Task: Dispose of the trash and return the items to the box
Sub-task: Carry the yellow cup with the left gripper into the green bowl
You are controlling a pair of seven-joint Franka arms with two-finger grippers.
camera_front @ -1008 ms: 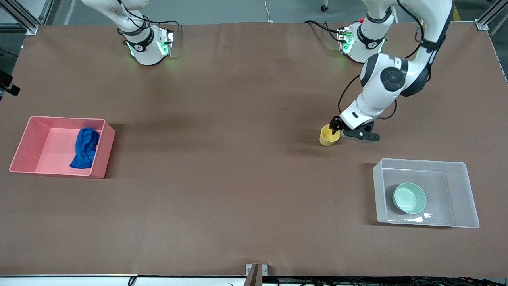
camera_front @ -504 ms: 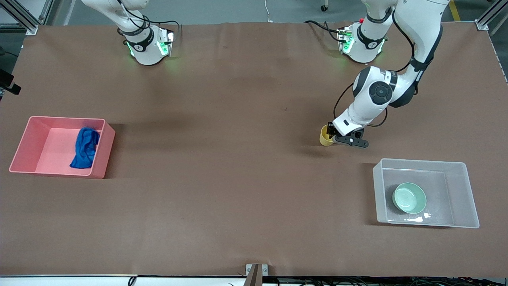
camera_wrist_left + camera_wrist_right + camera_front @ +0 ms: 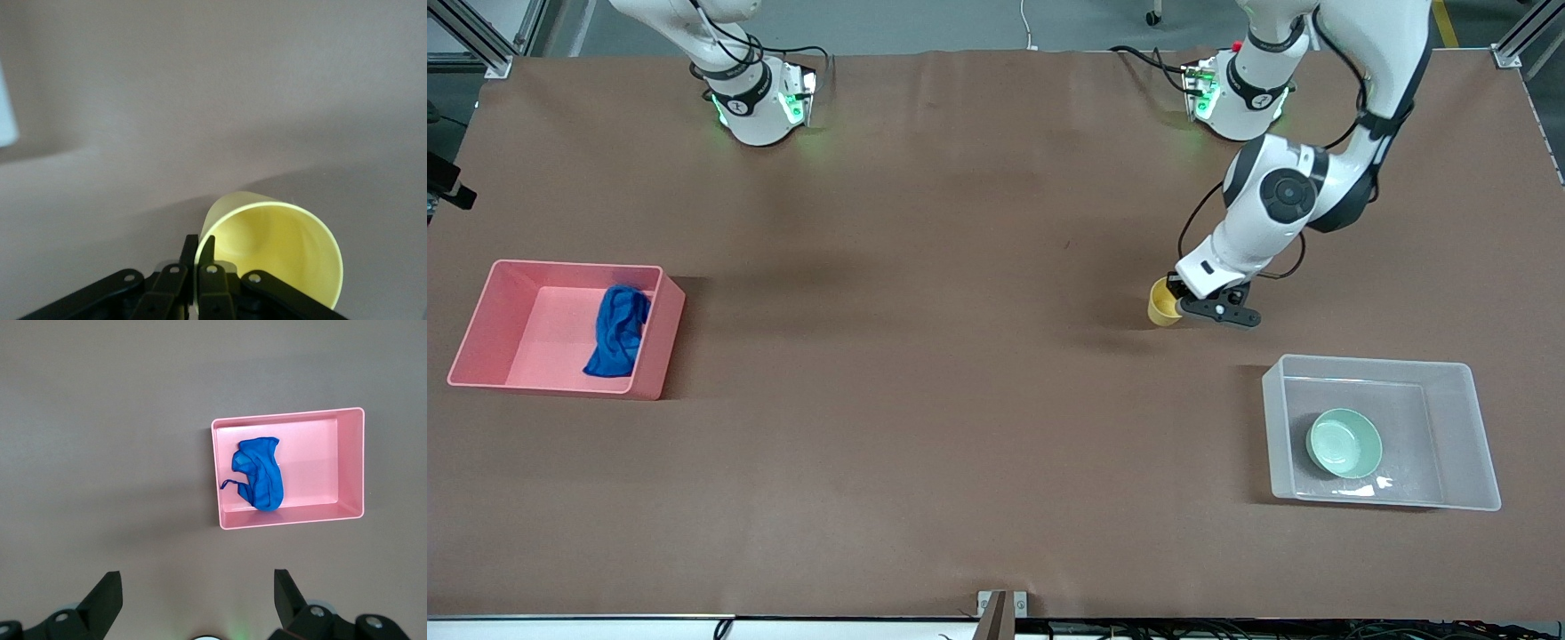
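My left gripper is shut on the rim of the yellow cup, one finger inside and one outside; the cup has barely moved from its place. The left wrist view shows the cup's open mouth beside my pinched fingertips. The mint-green bowl lies in the clear-grey box, nearer the front camera than the cup, at the left arm's end. The deep blue rag lies in the pink bin at the right arm's end, also in the right wrist view. My right gripper is open, high over its base, waiting.
Both arm bases stand along the table's edge farthest from the front camera. The brown table stretches bare between the pink bin and the box. A corner of the box shows in the left wrist view.
My left gripper came down on the cup's rim and closed on it. The right arm, rag and bowl have not moved.
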